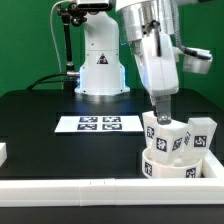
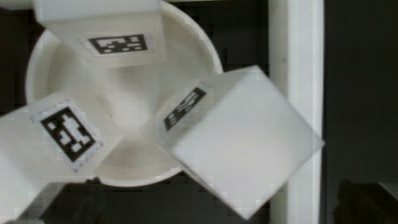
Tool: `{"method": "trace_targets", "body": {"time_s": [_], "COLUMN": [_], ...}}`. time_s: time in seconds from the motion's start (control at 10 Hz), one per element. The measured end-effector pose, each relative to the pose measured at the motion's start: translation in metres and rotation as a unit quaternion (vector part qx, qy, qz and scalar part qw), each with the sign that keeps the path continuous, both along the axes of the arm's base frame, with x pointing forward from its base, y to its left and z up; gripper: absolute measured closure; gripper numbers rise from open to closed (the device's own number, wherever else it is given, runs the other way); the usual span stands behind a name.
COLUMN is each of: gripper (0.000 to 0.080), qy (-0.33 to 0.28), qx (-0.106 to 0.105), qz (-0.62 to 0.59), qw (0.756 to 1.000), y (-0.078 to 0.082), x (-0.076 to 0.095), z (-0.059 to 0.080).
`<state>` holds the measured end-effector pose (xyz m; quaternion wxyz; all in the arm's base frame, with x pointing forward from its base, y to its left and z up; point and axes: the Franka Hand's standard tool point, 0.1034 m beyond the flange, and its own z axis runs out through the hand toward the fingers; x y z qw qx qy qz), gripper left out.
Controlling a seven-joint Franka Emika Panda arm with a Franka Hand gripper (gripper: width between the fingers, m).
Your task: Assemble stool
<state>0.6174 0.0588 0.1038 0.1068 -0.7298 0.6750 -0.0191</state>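
The stool's round white seat point(image 1: 170, 168) lies on the table at the exterior view's right, and it fills the wrist view point(image 2: 125, 110). Three white blocky legs with square tags stand on it: one point(image 1: 153, 128) right under my gripper, one to its left point(image 1: 176, 139), and one further right point(image 1: 203, 134). In the wrist view one leg point(image 2: 240, 140) is large and close, another point(image 2: 63, 135) is beside it, and a third point(image 2: 111, 25) is at the far rim. My gripper point(image 1: 160, 110) points down at the top of the first leg. My fingertips show in the wrist view's bottom corners.
The marker board point(image 1: 100, 124) lies in the middle of the black table. A long white rail point(image 1: 90, 190) runs along the front edge and passes beside the seat in the wrist view point(image 2: 295, 90). A short white block point(image 1: 3, 152) sits at the exterior view's left. The arm's base point(image 1: 100, 70) stands behind.
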Motion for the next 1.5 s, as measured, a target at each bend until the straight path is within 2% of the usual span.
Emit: {"method": "trace_targets", "body": {"time_s": [0.5,0.7,1.2,1.5], "gripper": [0.0151,0.0151,0.0151,0.0151], "qy": [-0.018,-0.026,-0.057,-0.06], "qx": [-0.033,-0.057,-0.103,-0.117], "qz": [0.155,0.248,0.477,0.541], "qw": [0.987,0.967,0.871,0.831], "y": [-0.001,0.0004,-0.0032,-0.0063], "x": [0.0003,0.0005,0.0032,0.0033], "z": [0.0001,0.0006,0.0019,0.0016]}}
